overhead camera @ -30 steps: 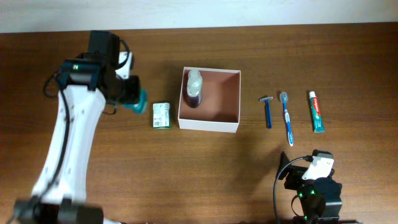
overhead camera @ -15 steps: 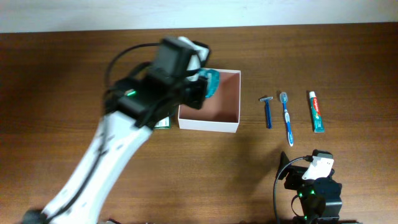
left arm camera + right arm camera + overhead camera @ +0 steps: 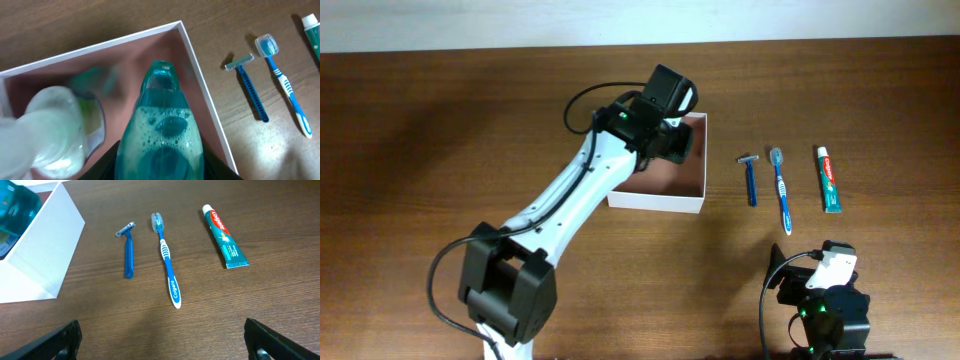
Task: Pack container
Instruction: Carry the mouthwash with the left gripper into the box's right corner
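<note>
One view, the left wrist's, shows the left gripper (image 3: 160, 166) pinching a teal bottle (image 3: 162, 115) over the container (image 3: 660, 202); the right gripper (image 3: 160, 330), fingers spread, sits near the desk's front-right corner.

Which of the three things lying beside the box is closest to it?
The blue razor; the toothbrush and toothpaste lie farther from the container.
</note>
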You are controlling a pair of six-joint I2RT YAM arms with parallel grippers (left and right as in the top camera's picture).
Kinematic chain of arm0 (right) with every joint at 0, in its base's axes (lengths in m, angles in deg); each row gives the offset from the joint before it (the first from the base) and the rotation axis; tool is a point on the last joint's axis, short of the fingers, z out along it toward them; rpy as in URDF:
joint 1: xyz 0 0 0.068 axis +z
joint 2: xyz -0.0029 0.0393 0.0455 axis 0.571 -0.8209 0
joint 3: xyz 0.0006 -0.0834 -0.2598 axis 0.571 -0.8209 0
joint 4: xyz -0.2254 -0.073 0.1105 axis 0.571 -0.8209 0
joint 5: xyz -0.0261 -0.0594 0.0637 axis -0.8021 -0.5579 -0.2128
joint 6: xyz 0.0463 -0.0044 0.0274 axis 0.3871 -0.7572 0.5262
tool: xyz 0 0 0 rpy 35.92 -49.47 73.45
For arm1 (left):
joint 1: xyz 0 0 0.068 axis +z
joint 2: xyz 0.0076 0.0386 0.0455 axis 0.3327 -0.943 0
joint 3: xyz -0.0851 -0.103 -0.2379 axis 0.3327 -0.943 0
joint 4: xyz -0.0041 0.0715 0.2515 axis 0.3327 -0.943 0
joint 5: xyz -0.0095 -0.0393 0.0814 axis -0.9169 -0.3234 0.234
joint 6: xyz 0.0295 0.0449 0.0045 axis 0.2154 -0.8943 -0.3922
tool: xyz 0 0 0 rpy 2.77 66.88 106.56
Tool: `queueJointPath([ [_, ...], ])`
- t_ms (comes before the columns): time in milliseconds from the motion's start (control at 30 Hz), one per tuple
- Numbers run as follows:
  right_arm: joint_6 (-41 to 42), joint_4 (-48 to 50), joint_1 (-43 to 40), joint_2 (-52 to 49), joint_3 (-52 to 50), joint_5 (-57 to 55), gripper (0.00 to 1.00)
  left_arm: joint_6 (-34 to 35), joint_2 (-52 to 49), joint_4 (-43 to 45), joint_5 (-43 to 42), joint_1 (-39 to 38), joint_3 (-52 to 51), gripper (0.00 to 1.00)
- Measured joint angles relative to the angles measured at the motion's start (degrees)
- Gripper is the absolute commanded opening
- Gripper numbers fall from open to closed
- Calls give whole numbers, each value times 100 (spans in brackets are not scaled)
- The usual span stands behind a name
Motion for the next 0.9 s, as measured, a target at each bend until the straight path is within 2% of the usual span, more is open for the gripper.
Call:
queueJointPath([
  [133, 2, -2, 0, 0, 0, 0, 99, 4, -142, 153, 17, -103, 0, 29],
  [200, 0, 0, 0, 0, 0, -2, 99, 7, -247, 229, 17, -160, 0, 42],
  [233, -2, 0, 0, 0, 0, -2, 99, 4, -278, 240, 17, -173, 0, 53],
  [267, 7, 0, 0, 0, 0, 0, 99, 17, -374, 282, 35, -214, 0, 58],
  [300, 4, 0, 0, 0, 0, 0, 99, 39, -409, 293, 39, -232, 0, 67],
  [367, 0, -2, 0, 0, 0, 0, 99, 48, -422, 365, 35, -251, 11, 77],
  [433, 2, -2, 0, 0, 0, 0, 99, 63, -422, 350, 35, -258, 107, 92],
  [567, 4, 0, 0, 0, 0, 0, 99, 59, -422, -39, 37, -258, 474, 98],
  [900, 2, -2, 0, 0, 0, 0, 99, 50, -422, -1961, -26, -258, 2166, 99],
])
